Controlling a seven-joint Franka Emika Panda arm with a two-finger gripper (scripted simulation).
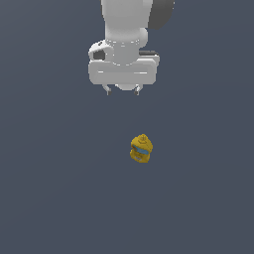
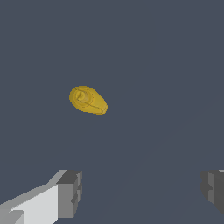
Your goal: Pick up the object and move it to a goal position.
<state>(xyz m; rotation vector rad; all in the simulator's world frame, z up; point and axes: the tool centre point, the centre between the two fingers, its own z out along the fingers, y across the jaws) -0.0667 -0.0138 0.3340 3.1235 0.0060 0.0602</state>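
The object [image 1: 141,149] is a small mustard-yellow bottle-like lump with a blue band and a nozzle tip. It stands on the dark grey floor near the middle of the exterior view. My white gripper [image 1: 123,91] hangs above and behind it, a little to the exterior view's left, well apart from it. Its two short fingers are spread and hold nothing. In the wrist view the object [image 2: 88,99] shows from above as a yellow oval, away from the gripper [image 2: 140,192], whose fingers [image 2: 70,192] stand wide apart.
A flat dark grey surface [image 1: 49,198] fills both views. No goal marker shows.
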